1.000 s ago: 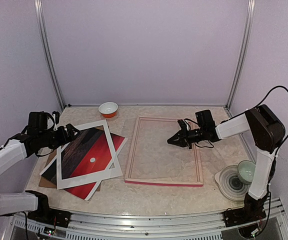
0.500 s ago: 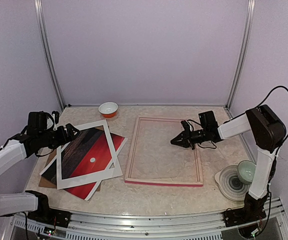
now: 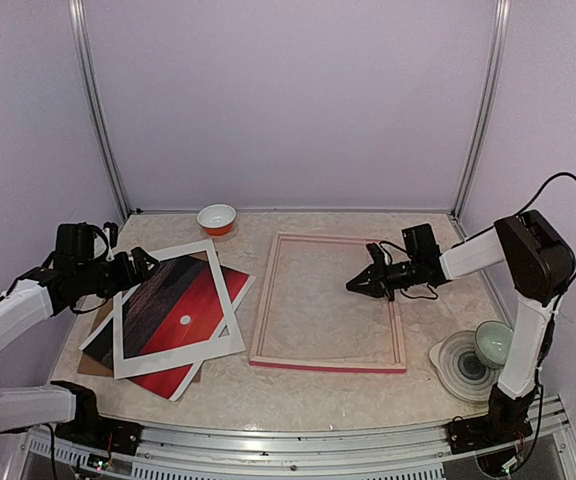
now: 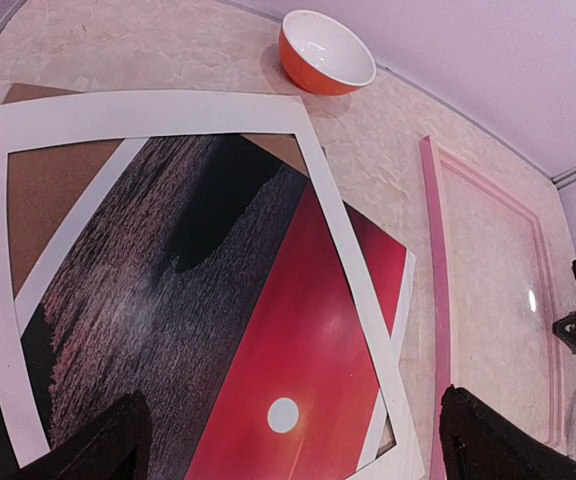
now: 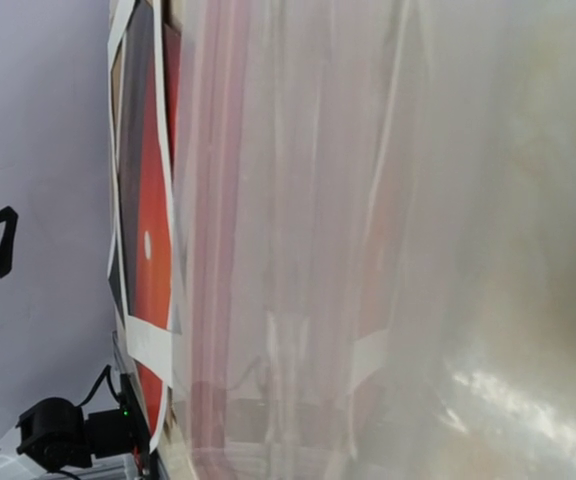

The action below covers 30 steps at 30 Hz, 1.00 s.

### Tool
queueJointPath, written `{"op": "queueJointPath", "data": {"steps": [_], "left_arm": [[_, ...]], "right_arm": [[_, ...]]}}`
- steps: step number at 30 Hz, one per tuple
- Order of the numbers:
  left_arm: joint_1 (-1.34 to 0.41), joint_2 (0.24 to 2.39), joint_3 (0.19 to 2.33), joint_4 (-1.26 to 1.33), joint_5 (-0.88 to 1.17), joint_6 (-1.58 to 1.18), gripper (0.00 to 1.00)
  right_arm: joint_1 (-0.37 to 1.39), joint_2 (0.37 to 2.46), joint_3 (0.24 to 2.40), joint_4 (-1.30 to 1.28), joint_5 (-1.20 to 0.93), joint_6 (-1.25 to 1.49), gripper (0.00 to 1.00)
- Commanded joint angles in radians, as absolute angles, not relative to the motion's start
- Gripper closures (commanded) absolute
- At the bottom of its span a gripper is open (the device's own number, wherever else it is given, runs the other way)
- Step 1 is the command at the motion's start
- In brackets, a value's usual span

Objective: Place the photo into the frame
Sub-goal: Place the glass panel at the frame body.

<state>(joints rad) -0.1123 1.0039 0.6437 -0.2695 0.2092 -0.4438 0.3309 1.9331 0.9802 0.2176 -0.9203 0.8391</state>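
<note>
Two grippers: the left gripper (image 3: 148, 264) spread wide and empty above the far left edge of the photo (image 3: 183, 300); the right gripper (image 3: 356, 287), closed on a clear plastic sheet, over the right side of the frame (image 3: 328, 365)

The white mat (image 4: 148, 118) covers the photo (image 4: 268, 330) at its edges, and the brown backing board (image 4: 53, 195) is mostly buried beneath both. Of the left gripper (image 4: 290, 445), only two dark fingertips (image 4: 108, 450) show, cut by the bottom edge. Seen from the right wrist, the frame (image 5: 218, 200) is a glary blur.

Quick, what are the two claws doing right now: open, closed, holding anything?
Left claw: open, empty.
Right claw: closed, holding a clear plastic sheet.
</note>
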Motion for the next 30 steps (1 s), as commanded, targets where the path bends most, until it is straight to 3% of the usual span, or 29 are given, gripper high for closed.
{"op": "queueJointPath", "data": {"steps": [1, 30], "left_arm": [[-0.107, 1.003, 0.632, -0.256, 0.204, -0.431, 0.01], [-0.122, 1.003, 0.632, -0.263, 0.190, -0.431, 0.01]], "right_arm": [[0.311, 1.890, 0.959, 0.198, -0.937, 0.805, 1.00], [0.282, 1.861, 0.921, 0.165, -0.904, 0.758, 1.00]]}}
